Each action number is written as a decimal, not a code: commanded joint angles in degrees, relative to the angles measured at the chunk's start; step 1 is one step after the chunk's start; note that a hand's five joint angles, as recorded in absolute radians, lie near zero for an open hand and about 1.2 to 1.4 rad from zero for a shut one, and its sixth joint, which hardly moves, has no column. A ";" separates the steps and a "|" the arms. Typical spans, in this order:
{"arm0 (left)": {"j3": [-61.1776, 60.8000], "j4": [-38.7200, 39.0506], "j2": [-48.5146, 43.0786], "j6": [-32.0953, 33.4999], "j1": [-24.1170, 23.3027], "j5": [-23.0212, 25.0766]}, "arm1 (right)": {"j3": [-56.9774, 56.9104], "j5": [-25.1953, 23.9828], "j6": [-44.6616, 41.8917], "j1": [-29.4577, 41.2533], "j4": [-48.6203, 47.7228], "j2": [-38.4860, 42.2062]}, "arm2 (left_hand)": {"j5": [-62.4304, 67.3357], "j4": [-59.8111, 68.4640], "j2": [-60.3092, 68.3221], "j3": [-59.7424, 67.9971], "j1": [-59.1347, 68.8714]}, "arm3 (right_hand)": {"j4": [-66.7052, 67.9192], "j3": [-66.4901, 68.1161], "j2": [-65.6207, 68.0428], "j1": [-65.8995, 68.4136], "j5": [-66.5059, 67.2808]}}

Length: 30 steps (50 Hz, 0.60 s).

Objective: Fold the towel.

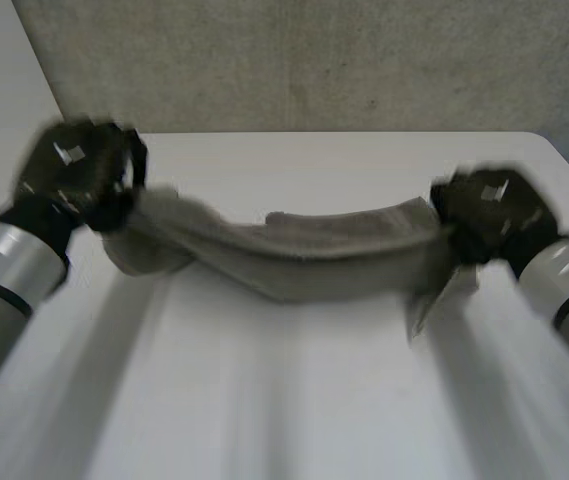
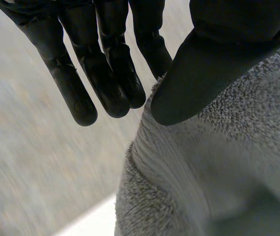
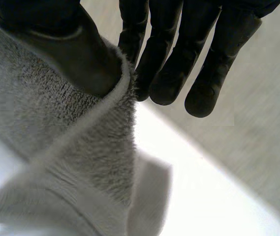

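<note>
Towel [image 1: 294, 255] hangs in a sagging, bunched band between my two hands, over the far half of the bench [image 1: 284, 410]. I cannot tell whether its low middle touches the surface.

The left hand [image 1: 79, 175] has one end. In its wrist view the thumb [image 2: 213, 64] presses onto the pile while the fingers [image 2: 110, 73] run straight, and only those nearest the cloth seem to back it. The right hand [image 1: 489, 215] pinches the other end the same way, with its thumb [image 3: 71, 54] over the rolled edge and straight fingers [image 3: 164, 64] beyond. A loose flap [image 1: 434, 300] dangles below it.

My worry is the grip. Both pinches look shallow and close to the edge, so if I draw the ends apart too hard or swing quickly, one end could slide out and drop.

The cloth is also roped up rather than spread, so laying it down like this would likely set in creases and a crooked fold. That loose flap could tuck underneath as I lower. If the sagging middle drags on the bench, it could pull the ends out of line.
</note>
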 commanded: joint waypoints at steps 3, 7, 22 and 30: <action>3.49 -1.97 9.66 -11.13 -0.25 -2.73 | -20.25 -2.62 -1.13 -0.37 14.69 -7.67 | 12.18 10.19 10.30 10.24 13.28 | 3.17 3.56 3.54 3.44 3.18; 0.87 -3.99 8.26 -11.22 -0.25 -3.34 | -25.91 -2.71 -4.39 -0.37 23.26 -2.30 | 12.18 10.19 10.30 10.24 13.28 | 3.17 3.56 3.54 3.44 3.18; 4.72 -3.64 -17.41 -6.48 -0.34 -3.43 | -42.32 6.59 -31.19 6.30 37.17 29.05 | 12.18 10.19 10.30 10.24 13.28 | 3.17 3.56 3.54 3.44 3.18; 25.64 -1.09 -24.44 -5.33 -0.69 -9.32 | -59.11 9.24 -33.22 8.41 10.24 33.65 | 12.18 10.19 10.30 10.24 13.28 | 3.17 3.56 3.54 3.44 3.18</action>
